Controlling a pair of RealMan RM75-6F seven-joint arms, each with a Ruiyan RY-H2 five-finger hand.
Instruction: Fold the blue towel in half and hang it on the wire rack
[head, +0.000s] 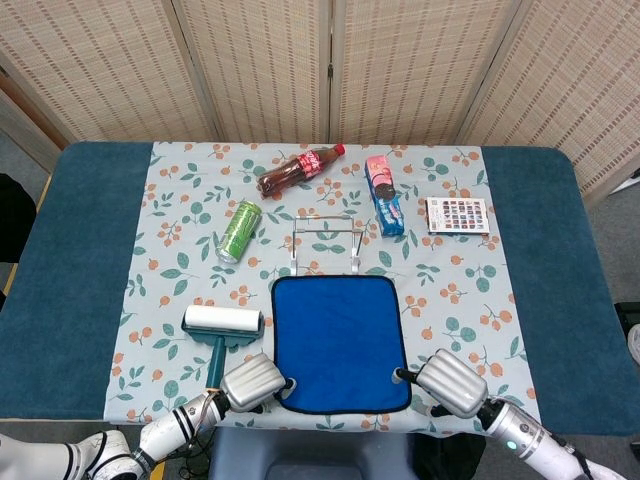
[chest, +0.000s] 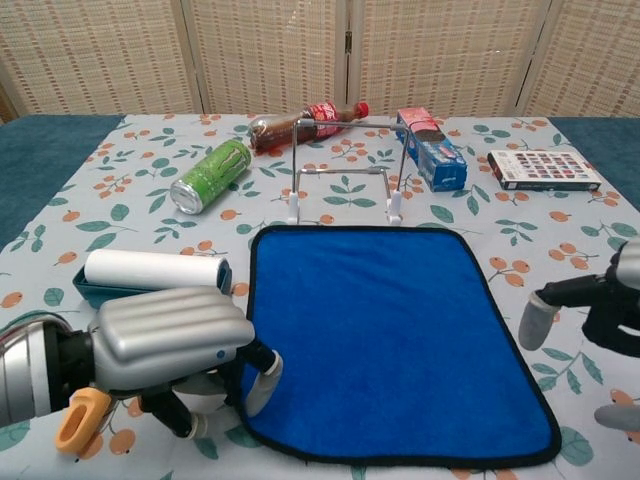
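Note:
The blue towel (head: 340, 343) (chest: 395, 335) lies flat in the middle of the table, just in front of the small wire rack (head: 325, 243) (chest: 345, 165). My left hand (head: 252, 382) (chest: 165, 345) sits at the towel's near left corner. One finger (chest: 262, 378) lies on the hem and the others curl under the palm, so a grip cannot be confirmed. My right hand (head: 450, 383) (chest: 600, 310) is by the towel's near right edge with its fingers apart, holding nothing; one fingertip (head: 398, 376) reaches the hem.
A white lint roller (head: 222, 325) (chest: 150, 272) rests just left of the towel, close to my left hand. Behind the rack lie a green can (head: 239, 231), a cola bottle (head: 298, 170), a cookie pack (head: 384, 195) and a flat box (head: 456, 215).

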